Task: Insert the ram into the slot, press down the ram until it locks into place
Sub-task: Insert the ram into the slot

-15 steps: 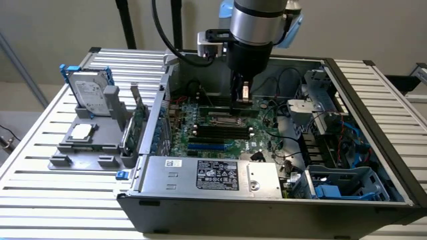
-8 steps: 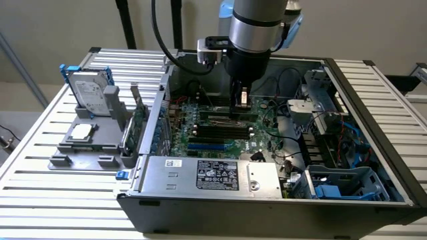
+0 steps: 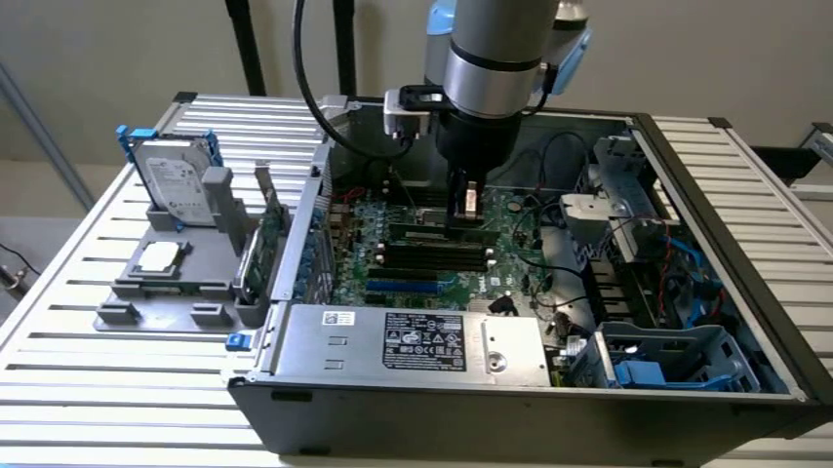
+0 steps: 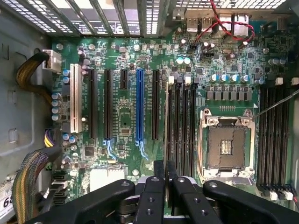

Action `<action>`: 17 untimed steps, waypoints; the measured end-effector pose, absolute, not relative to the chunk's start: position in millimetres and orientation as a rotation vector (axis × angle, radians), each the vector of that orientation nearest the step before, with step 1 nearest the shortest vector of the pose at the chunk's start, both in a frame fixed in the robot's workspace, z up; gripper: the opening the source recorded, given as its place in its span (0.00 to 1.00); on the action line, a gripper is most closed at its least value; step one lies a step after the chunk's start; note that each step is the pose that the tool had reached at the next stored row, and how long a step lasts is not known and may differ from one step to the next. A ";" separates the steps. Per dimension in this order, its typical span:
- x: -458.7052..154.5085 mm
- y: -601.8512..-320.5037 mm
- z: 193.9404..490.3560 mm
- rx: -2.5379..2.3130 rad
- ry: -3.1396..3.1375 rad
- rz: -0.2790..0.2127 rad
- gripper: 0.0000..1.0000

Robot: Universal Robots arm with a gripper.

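The ram (image 4: 167,121) shows edge-on as a thin pale line held above a bank of parallel memory sockets. Its near end runs into the narrow gap between my fingers. My gripper (image 4: 165,171) is shut on that end, and its black fingertips (image 4: 159,169) stand close on either side. In the exterior view the gripper (image 3: 462,216) reaches straight down into the open computer case. There the ram (image 3: 436,232) hangs level from the gripper above the green motherboard (image 3: 390,283), over the black slots (image 3: 436,255).
A blue slot (image 4: 139,105) and black expansion slots lie beside the memory bank; the silver CPU socket (image 4: 226,147) sits on the other side. Cable bundles (image 4: 28,182) hang near the case wall. The power supply (image 3: 404,341) and drive cage (image 3: 677,361) crowd the case front. A hard drive (image 3: 176,185) stands outside.
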State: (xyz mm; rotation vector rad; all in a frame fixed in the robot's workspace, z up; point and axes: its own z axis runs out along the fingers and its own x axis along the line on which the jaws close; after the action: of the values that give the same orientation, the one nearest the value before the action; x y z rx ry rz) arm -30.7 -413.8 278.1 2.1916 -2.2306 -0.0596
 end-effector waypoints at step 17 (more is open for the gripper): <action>-35.4 -401.5 248.8 2.203 -2.244 -0.033 0.13</action>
State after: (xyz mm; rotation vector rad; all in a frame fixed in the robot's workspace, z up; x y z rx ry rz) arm -35.4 -401.5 248.8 2.2026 -2.2443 -0.0329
